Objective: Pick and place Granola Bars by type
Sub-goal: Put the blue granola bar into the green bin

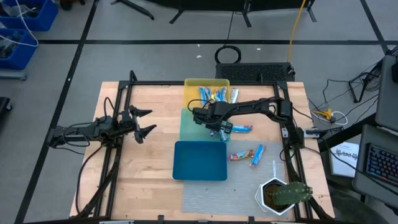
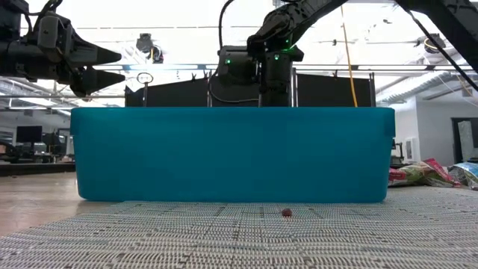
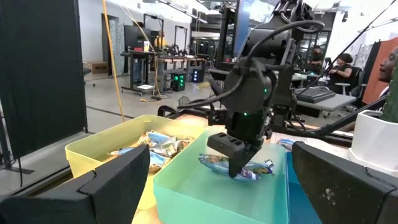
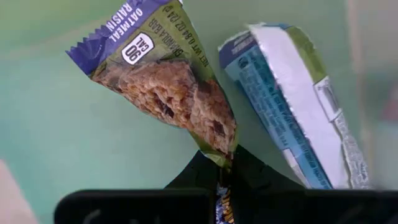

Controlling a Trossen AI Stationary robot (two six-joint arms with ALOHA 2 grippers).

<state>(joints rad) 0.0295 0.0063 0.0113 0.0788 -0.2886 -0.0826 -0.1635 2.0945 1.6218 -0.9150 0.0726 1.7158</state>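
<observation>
My right gripper point(image 3: 238, 167) hangs over the green tray point(image 3: 186, 186), shut on a granola bar in a purple-and-green wrapper point(image 4: 161, 81). A second bar with a blue-and-white wrapper point(image 4: 292, 106) lies flat on the green tray's floor beside it. Several bars point(image 1: 214, 94) lie in the yellow tray point(image 1: 191, 84) at the far side. Four more bars point(image 1: 239, 129) point(image 1: 238, 156) point(image 1: 258, 154) lie loose on the table to the right. My left gripper point(image 1: 149, 122) waits open at the table's left, holding nothing. My right gripper pinches the bar partway along its length between its two fingers. The fingers come from above, pointing steeply down. The bar sticks out beyond the fingertips over the green tray's floor, picture side up. I cannot tell whether it touches the floor.
The blue tray point(image 1: 200, 160) stands near the table's front, in front of the green one, and in the low view it hides the right gripper's fingertips. A white pot with a plant point(image 1: 277, 194) sits at the near right corner. A dark frame edges the table. People sit beyond the table point(image 3: 339, 62).
</observation>
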